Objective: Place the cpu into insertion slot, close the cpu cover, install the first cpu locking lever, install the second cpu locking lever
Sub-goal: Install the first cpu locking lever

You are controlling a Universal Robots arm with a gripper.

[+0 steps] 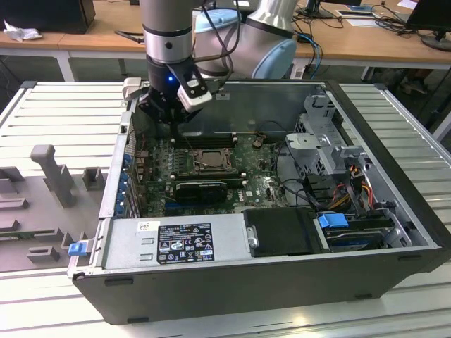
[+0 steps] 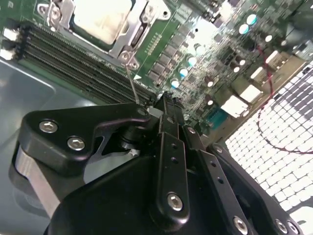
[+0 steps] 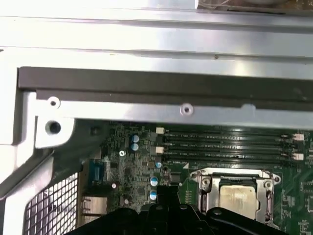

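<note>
Green circuit board (image 1: 204, 169) under the pale silvery-beige square chip (image 3: 237, 198) in its silver metal frame (image 3: 203, 183); black matte pincer (image 2: 168, 105); dark grey computer case (image 1: 282, 278) (blue clips).

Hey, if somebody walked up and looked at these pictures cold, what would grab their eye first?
Probably the open computer case with its green motherboard laid bare, and the arm reaching down into it at the exterior view's left. The gripper hangs just above the memory slots, beside the insertion slot. In both wrist views the pale cpu sits in that slot, framed by the silver cpu cover.
</note>
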